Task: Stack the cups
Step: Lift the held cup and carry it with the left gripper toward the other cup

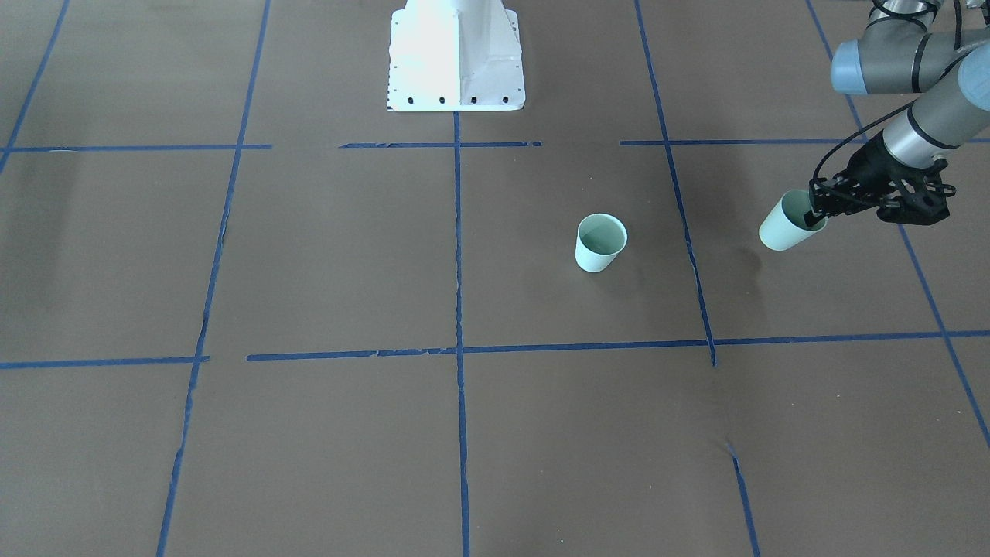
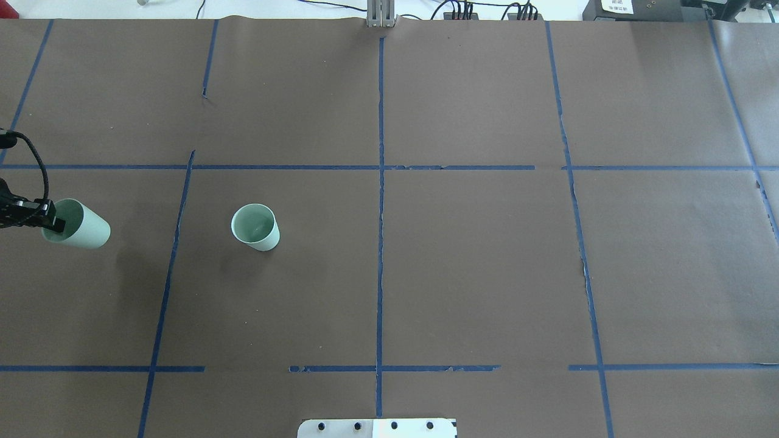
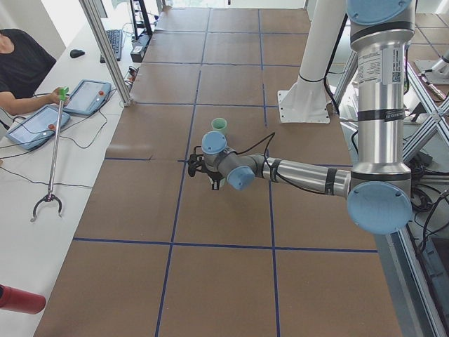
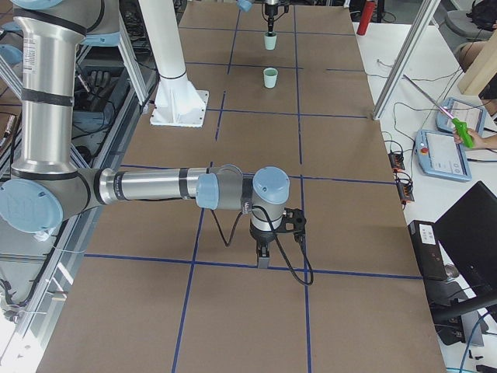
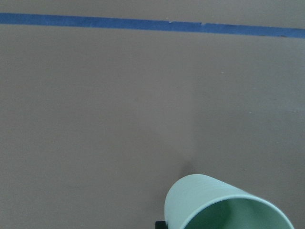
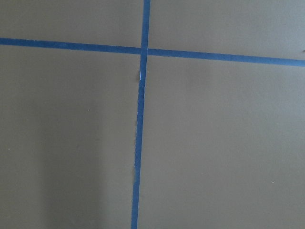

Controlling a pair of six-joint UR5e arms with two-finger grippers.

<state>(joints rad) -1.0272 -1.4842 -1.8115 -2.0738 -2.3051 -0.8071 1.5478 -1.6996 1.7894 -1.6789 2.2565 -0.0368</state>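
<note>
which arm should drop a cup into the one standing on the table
Left. The left gripper grips the lifted cup by its rim, near the standing cup; the right gripper hangs far off.

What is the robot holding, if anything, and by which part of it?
The left gripper holds one cup by its rim, a finger inside the mouth; the other cup stands free.

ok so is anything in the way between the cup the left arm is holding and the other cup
Nothing visible. Only bare table lies between the held cup, pinched by the left fingers, and the standing cup.
</note>
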